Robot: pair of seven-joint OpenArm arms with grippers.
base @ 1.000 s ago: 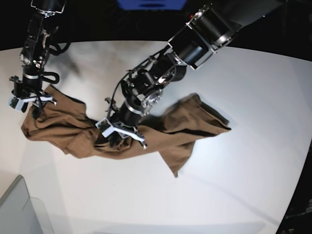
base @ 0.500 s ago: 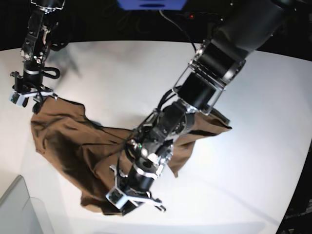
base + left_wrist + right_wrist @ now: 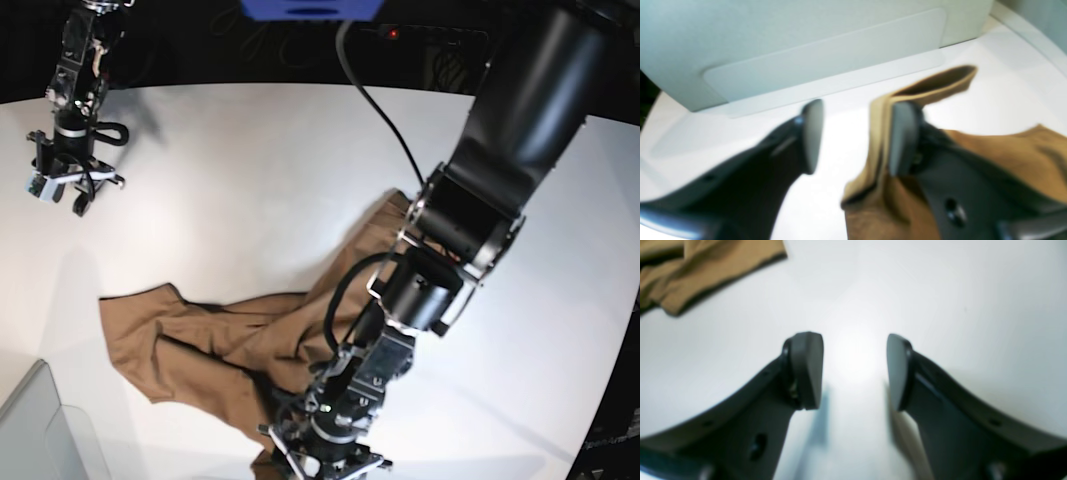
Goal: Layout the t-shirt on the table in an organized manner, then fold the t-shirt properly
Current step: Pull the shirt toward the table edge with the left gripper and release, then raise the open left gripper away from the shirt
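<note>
Since a moment ago, your left gripper has been dragging the t-shirt toward the near edge of the table, and its jaws are now parting where they were pinched shut before. You are seeing, in the left wrist view, the two fingers standing apart with a fold of tan cloth lying against the inner face of the right-hand finger; the other finger is touching nothing, so you are no longer clamping the cloth. Just beyond the fingers there, the pale wall of the bin is filling the top of the picture.

Moving farther out, the shirt is lying crumpled across the near middle of the table, running from near left up toward the big arm at right.

At the far left, your right gripper is hanging over bare table with its jaws spread and nothing between them, well apart from the shirt, which has been dragged away from it.
</note>
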